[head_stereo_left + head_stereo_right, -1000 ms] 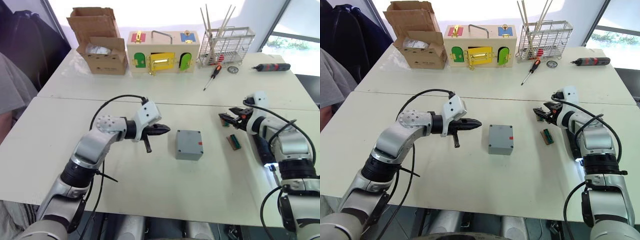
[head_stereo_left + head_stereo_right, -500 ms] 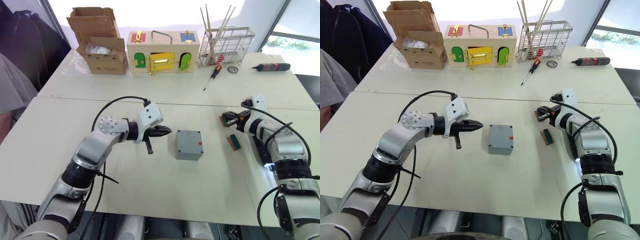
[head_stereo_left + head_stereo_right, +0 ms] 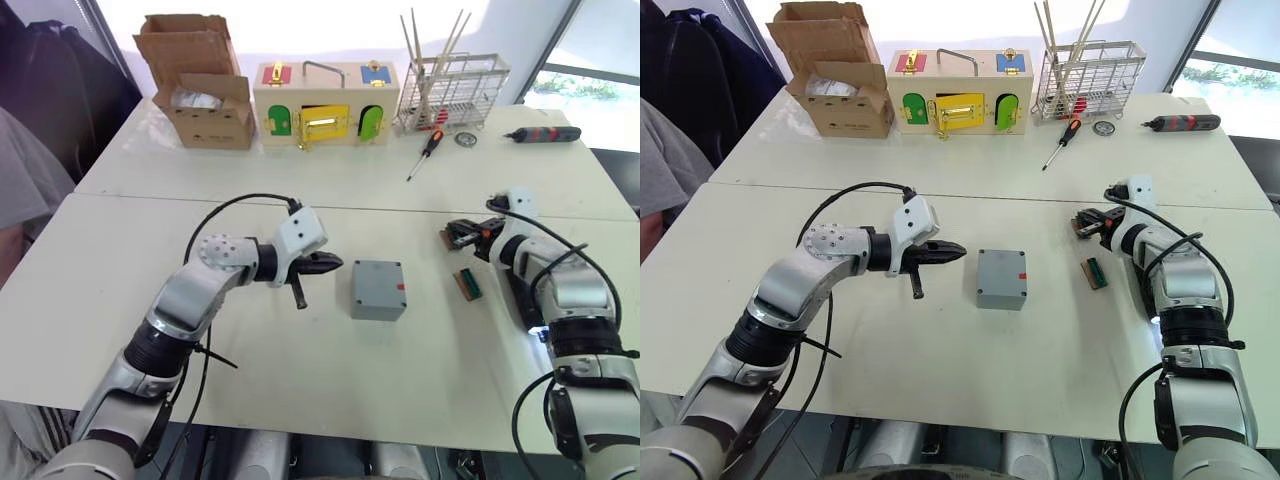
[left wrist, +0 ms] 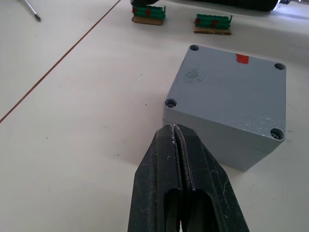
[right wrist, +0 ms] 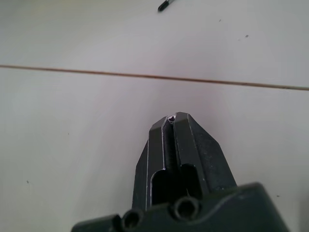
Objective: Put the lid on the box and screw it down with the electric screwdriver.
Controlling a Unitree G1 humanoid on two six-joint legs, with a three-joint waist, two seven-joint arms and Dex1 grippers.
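Note:
The grey box (image 3: 378, 289) stands mid-table with the lid (image 4: 231, 82) lying flat on it; the lid has screw holes at its corners and a red mark. My left gripper (image 3: 337, 264) is shut and empty, and it points at the box's left side a short gap away. The electric screwdriver (image 3: 522, 296), dark and thick, lies on the table beside my right forearm. My right gripper (image 3: 458, 232) is shut just above a small green holder (image 3: 451, 240). A tiny speck shows at its tips (image 5: 171, 118), too small to name.
A second green holder (image 3: 466, 284) lies right of the box. Along the far edge stand a cardboard box (image 3: 205, 85), a wooden box with coloured doors (image 3: 325, 105) and a wire rack (image 3: 450, 90). A red-handled screwdriver (image 3: 430, 150) and a dark driver (image 3: 542, 133) lie there too. A person's sleeve (image 3: 25, 190) is at the left.
My right gripper stood open over the small green holder and has now shut. My left gripper has edged slightly toward the box.

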